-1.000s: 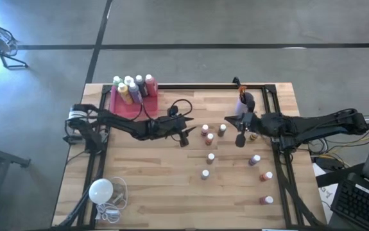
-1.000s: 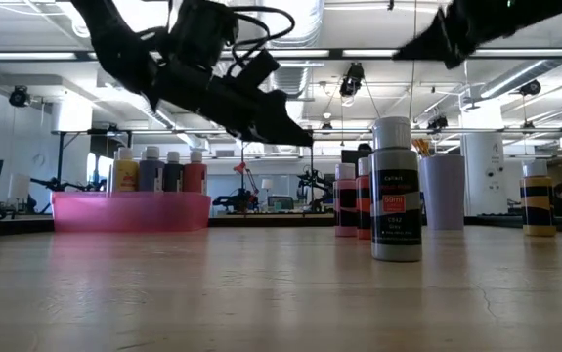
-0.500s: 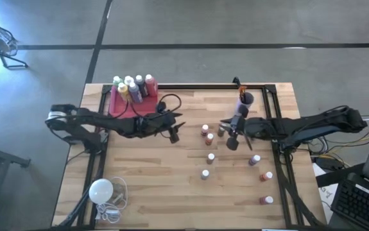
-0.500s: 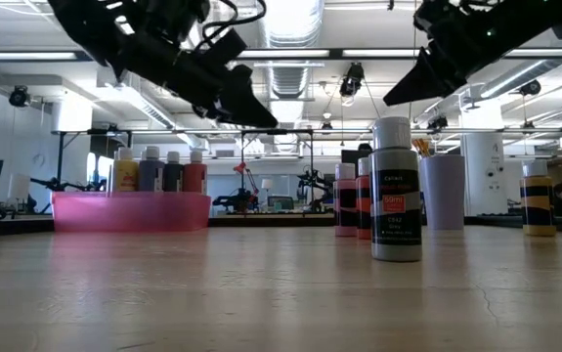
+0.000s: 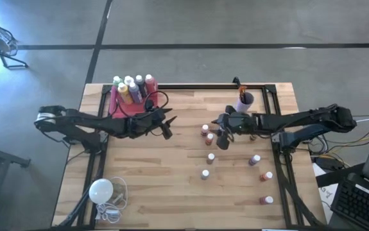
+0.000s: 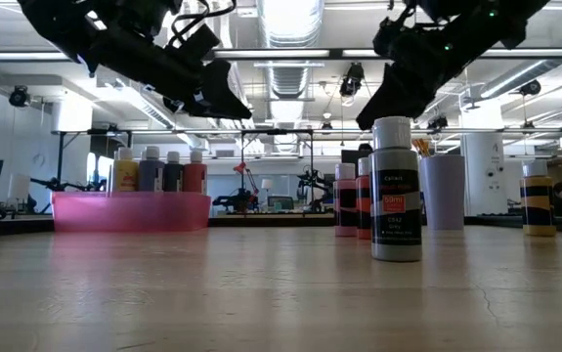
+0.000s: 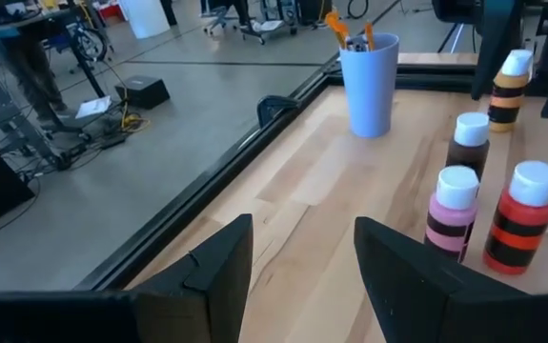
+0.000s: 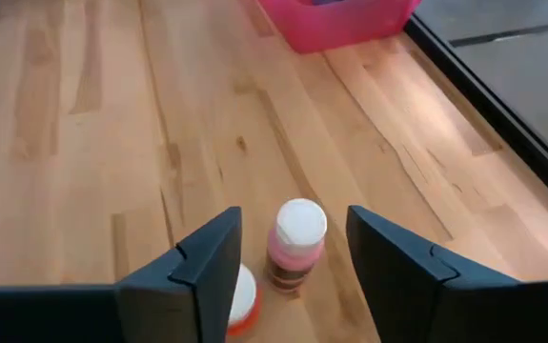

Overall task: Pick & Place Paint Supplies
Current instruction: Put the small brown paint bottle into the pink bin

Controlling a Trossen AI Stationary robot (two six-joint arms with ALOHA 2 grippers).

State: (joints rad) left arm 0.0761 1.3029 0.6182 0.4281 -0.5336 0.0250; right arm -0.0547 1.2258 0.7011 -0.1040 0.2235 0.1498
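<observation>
Several small white-capped paint bottles stand on their bases on the wooden table (image 5: pixel 171 186), among them a pink one (image 8: pixel 297 246) and an orange-red one (image 8: pixel 241 297). My right gripper (image 5: pixel 221 140) hangs open above and just right of these two; in the right wrist view they show ahead, past its fingers. My left gripper (image 5: pixel 167 132) is open and holds nothing, in the air left of the bottles, near the pink bin (image 5: pixel 128 102), which holds larger bottles. A blue cup (image 5: pixel 245 99) with brushes stands at the far right.
More small bottles (image 5: pixel 266 176) stand scattered over the right half of the table. A grey-labelled bottle (image 6: pixel 396 191) stands close before the low camera. A white bulb with a cord (image 5: pixel 101 190) lies at the near left corner. A black frame (image 5: pixel 216 86) runs along the far edge.
My left gripper has drawn back toward the table's left edge and risen, away from the bottles. My right gripper has gone toward the table's left, come down and tipped downward, and now stands by the pink and orange-red bottles. No bottle has moved.
</observation>
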